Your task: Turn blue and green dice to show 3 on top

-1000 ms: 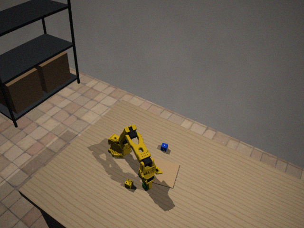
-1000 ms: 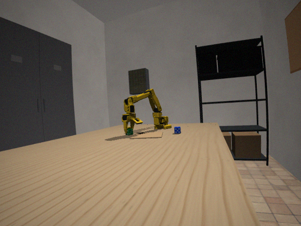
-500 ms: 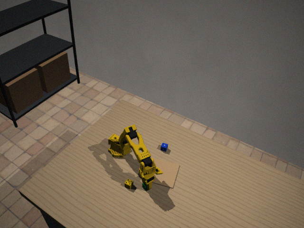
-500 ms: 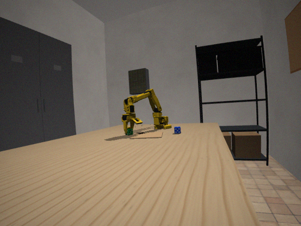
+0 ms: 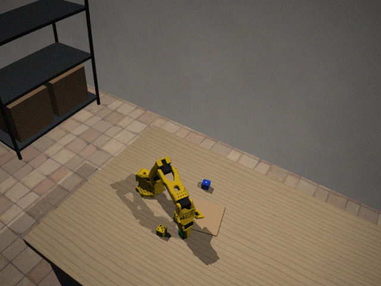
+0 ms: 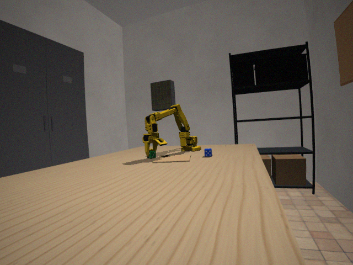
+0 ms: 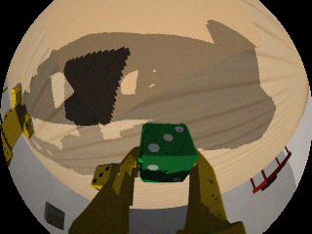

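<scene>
The claw (image 5: 183,233) (image 6: 150,154) (image 7: 167,160) pinches the green die (image 5: 180,233) (image 6: 153,154) (image 7: 168,140), whose wrist-camera-facing side shows three pale pips. From overhead, the blue die (image 5: 205,185) (image 6: 208,152) sits toward one o'clock, one white pip on top.
</scene>
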